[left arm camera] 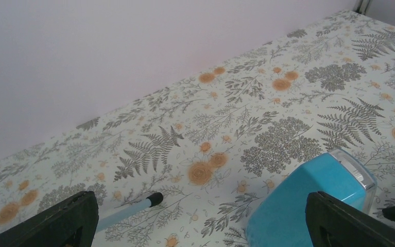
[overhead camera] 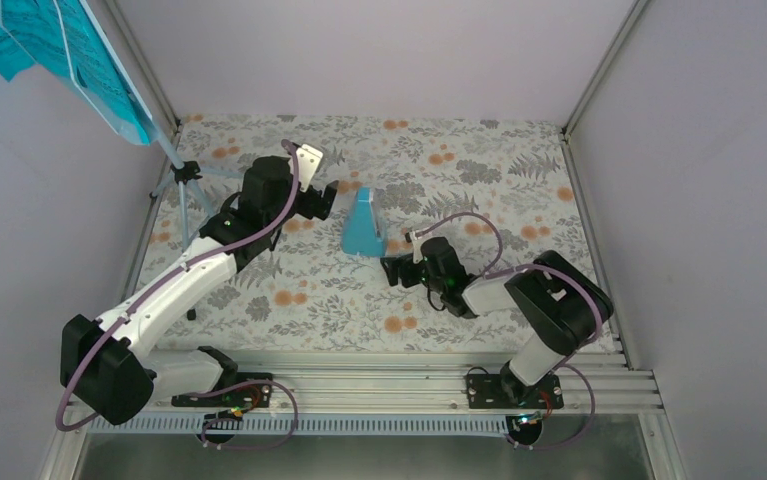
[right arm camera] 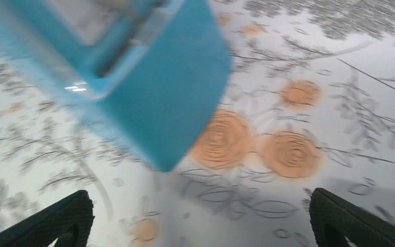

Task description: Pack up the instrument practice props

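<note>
A small blue pyramid-shaped metronome [overhead camera: 363,227] stands on the floral table between the two arms. My left gripper [overhead camera: 323,201] is open just left of it; in the left wrist view the metronome [left arm camera: 308,200] sits in front of the right finger [left arm camera: 339,221], with nothing held between the jaws [left arm camera: 205,221]. My right gripper [overhead camera: 395,270] is open just right of and nearer than the metronome, which appears blurred at the upper left [right arm camera: 149,77] ahead of the open jaws [right arm camera: 200,216]. The pale blue music stand [overhead camera: 181,180] stands at the back left, carrying turquoise sheet-music pages [overhead camera: 59,45].
The stand's thin tripod legs spread beside the left arm; one black-tipped leg [left arm camera: 133,204] lies near my left finger [left arm camera: 66,221]. Pale walls and aluminium corner posts [overhead camera: 599,70] enclose the floral table [overhead camera: 479,170]. A metal rail [overhead camera: 379,385] runs along the near edge.
</note>
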You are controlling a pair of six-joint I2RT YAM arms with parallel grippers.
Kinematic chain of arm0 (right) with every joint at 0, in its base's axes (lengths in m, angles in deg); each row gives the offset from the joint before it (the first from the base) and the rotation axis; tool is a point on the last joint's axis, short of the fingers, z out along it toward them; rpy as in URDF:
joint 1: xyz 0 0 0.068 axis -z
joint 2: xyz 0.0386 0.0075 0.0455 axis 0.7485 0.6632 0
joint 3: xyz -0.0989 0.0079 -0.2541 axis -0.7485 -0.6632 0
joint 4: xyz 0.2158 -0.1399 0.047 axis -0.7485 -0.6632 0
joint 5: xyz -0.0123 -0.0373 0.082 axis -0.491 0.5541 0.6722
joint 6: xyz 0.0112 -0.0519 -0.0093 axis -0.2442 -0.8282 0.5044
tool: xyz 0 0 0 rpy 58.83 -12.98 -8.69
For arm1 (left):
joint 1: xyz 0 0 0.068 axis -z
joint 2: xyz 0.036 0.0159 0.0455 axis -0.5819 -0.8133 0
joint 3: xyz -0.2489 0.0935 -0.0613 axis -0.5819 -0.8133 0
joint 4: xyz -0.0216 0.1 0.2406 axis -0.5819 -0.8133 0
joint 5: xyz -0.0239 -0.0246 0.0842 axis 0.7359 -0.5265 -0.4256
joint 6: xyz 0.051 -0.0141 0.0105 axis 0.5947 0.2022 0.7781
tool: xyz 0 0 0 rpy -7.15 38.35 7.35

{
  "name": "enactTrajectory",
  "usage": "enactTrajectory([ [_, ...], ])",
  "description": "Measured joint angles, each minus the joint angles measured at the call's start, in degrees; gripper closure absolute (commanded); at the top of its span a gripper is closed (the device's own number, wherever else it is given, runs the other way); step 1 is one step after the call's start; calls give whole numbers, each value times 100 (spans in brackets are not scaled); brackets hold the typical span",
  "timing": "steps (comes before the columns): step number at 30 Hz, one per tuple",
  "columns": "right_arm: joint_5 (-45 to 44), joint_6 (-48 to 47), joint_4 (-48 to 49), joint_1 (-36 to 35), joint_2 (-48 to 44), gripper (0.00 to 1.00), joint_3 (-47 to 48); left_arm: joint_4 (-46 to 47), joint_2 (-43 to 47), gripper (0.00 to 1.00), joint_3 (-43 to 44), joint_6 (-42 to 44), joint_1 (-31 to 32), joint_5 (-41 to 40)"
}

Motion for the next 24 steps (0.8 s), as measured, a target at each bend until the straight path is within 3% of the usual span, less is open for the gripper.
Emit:
enactTrajectory([
  [8, 487, -378, 656, -402, 48, 0, -79, -2, 0, 0, 0, -2, 0, 92],
  [13, 22, -400, 839, -807, 601, 0, 205, -2, 0, 0, 0, 0, 0, 127],
  [24, -817, -463, 1211, -914, 1388, 0, 693, -2, 0, 0, 0, -2, 0, 142],
])
